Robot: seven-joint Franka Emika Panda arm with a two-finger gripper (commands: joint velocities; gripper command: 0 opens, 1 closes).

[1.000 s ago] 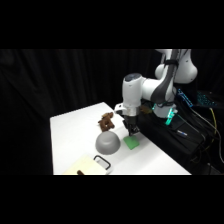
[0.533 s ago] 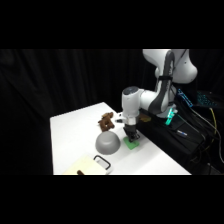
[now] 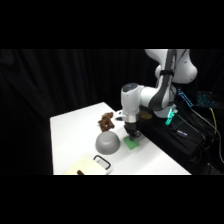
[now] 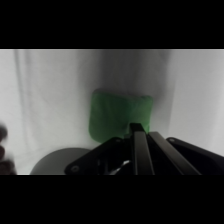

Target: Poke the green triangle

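On the white surface [image 3: 70, 130], going left to right: a pale flat board [image 3: 89, 166] at the near edge, a grey dome [image 3: 107, 142] with a brown lump [image 3: 106, 121] behind it, then the green triangle [image 3: 132, 144] just beside the dome. The hand [image 3: 131, 135] stands right over the triangle, apparently at or near contact; how wide it stands I cannot tell. The poke looks in hand; next, a short straight lift up.

White rounded arm [image 3: 150, 95] with dark joints, black gripper [image 3: 131, 134] linkage
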